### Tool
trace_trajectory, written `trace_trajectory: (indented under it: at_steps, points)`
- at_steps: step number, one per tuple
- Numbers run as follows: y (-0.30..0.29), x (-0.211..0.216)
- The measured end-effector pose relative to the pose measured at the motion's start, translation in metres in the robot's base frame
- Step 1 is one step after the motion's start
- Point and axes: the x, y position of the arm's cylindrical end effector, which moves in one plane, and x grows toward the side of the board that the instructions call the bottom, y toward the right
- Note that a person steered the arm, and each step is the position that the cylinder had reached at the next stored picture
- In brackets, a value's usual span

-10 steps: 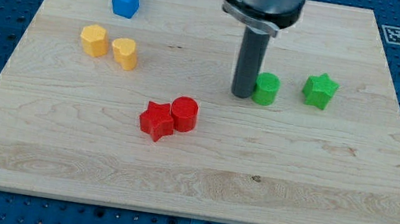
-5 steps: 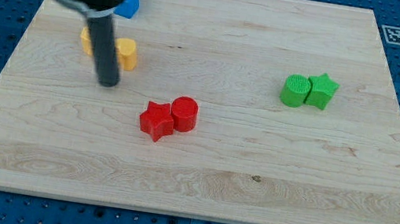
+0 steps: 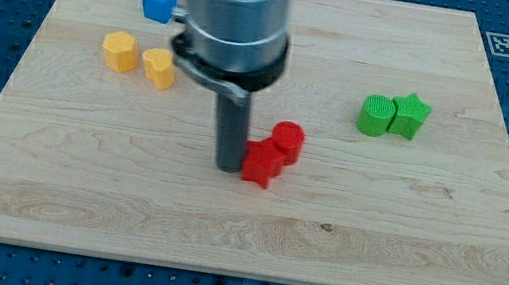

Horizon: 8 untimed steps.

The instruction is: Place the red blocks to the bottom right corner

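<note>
Touching the red star block (image 3: 261,163) from its left, my tip (image 3: 229,167); no pincer shows.

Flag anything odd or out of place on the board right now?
Nothing stands out. My tip sits against the red star, with the red cylinder touching it; green, yellow and blue blocks sit upright on the board, undamaged.
</note>
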Motion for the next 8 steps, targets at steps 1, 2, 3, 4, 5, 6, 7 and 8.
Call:
trace_trajectory:
  at_steps: [1, 2, 3, 4, 5, 6, 7, 8]
  points:
    - [0.04, 0.0]
    - [0.044, -0.006]
    - [0.055, -0.015]
    - [0.086, -0.013]
    - [0.119, -0.002]
    - [0.14, 0.02]
    - [0.17, 0.027]
    - [0.205, 0.029]
